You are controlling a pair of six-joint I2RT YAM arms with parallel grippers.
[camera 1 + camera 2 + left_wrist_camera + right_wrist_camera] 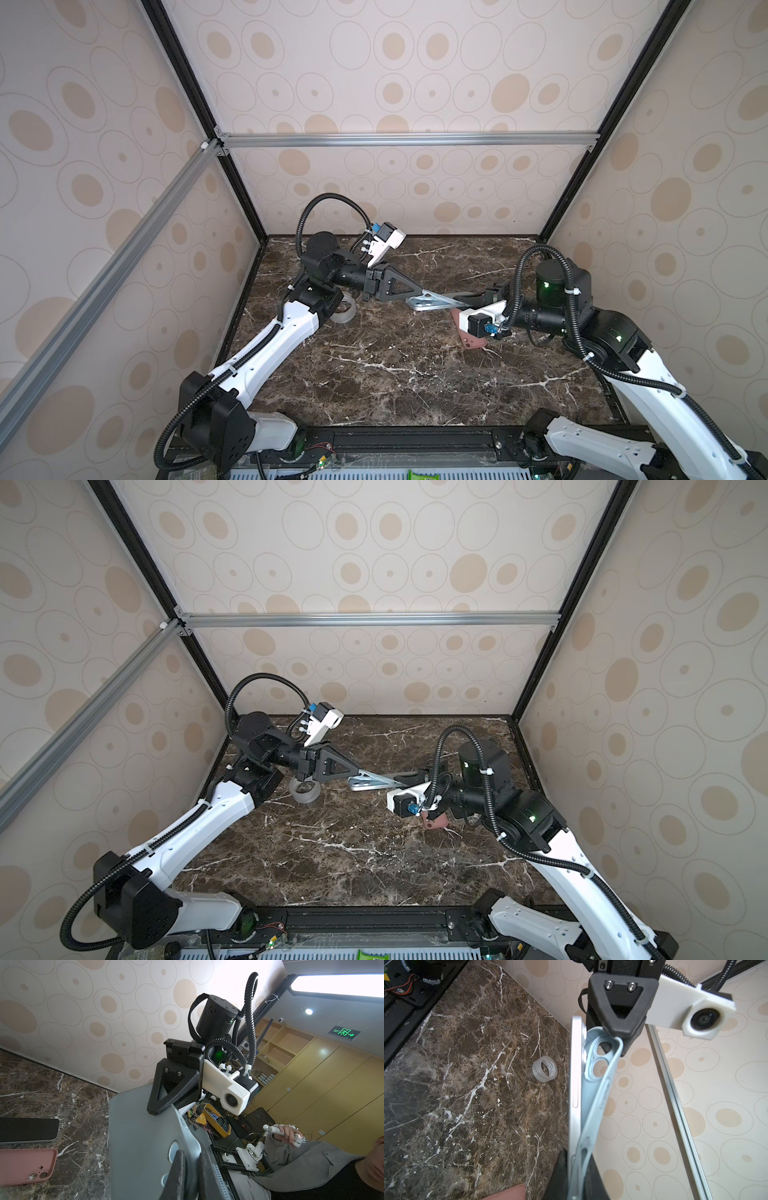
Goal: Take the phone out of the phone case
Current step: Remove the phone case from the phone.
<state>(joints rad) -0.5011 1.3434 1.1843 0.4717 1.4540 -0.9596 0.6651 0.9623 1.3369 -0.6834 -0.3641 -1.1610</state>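
Right gripper (576, 1176) is clamped on the phone (575, 1084) and the case (600, 1095) end together, in mid-air above the table (467, 1084). Left gripper (617, 1032) pinches the case's camera corner, which is peeled clear of the phone. With the right jaws trapping both, more pulling may only stretch the case, or jerk the phone loose so it falls. The right fingers hide whether the lower corners are seated, and the screen side is unseen.
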